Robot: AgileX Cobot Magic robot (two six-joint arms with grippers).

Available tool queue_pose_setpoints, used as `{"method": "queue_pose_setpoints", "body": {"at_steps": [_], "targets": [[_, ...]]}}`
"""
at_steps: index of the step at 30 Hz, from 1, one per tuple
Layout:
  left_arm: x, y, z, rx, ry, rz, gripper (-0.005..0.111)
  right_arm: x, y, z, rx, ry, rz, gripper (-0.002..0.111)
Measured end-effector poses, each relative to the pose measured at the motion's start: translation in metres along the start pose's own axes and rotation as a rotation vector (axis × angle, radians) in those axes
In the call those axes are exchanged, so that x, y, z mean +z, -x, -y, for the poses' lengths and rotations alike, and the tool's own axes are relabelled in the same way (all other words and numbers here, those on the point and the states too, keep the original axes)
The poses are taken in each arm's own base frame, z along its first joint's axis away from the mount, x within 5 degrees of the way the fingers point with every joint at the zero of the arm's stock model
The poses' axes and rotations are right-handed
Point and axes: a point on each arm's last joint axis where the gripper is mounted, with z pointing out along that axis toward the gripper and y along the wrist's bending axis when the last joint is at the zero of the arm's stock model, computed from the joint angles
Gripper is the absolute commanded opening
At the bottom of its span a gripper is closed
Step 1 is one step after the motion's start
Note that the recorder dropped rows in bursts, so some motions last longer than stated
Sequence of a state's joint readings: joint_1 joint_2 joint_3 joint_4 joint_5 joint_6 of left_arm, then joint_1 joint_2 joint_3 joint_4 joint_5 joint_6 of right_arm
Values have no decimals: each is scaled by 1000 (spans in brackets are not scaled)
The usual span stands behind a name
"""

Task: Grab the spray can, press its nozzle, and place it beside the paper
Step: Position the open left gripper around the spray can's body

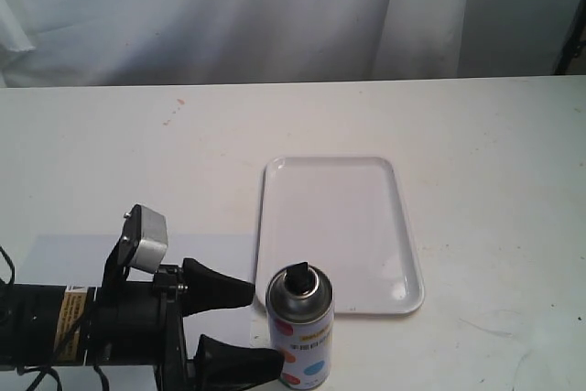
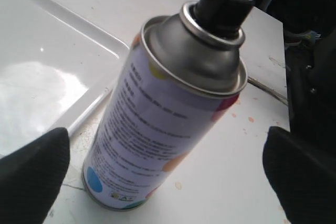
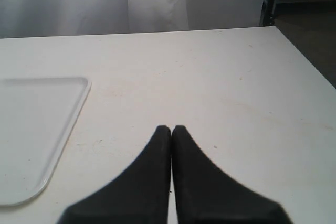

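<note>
The spray can (image 1: 299,331) stands upright on the table by the tray's near left corner, its black nozzle (image 1: 298,275) on the silver dome. In the left wrist view the spray can (image 2: 168,114) with its nozzle (image 2: 223,6) lies between the two black fingers (image 2: 31,171), with a gap on each side. My left gripper (image 1: 261,327) is open, its tips at the can's left side. The pale bluish paper (image 1: 211,258) lies under the left arm. My right gripper (image 3: 171,128) is shut and holds nothing, over bare table; the exterior view does not show it.
A glossy white tray (image 1: 284,226) with rounded corners lies empty behind the can; it also shows as the tray (image 2: 42,77) in the left wrist view and the tray (image 3: 31,129) in the right wrist view. A white curtain hangs behind the table's far edge.
</note>
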State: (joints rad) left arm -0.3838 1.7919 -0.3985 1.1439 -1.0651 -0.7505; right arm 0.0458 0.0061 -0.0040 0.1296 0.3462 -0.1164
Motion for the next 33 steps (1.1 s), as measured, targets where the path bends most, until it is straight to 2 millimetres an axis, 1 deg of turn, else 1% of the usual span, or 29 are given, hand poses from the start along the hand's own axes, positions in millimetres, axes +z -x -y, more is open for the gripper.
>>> {"method": "queue_pose_setpoints", "body": {"at_steps": [13, 33], "targets": [[0, -3, 4, 4, -42, -31, 92, 0, 0, 0, 0, 0, 0, 0], [0, -3, 9, 4, -98, -35, 92, 0, 0, 0, 0, 0, 0, 0]]}}
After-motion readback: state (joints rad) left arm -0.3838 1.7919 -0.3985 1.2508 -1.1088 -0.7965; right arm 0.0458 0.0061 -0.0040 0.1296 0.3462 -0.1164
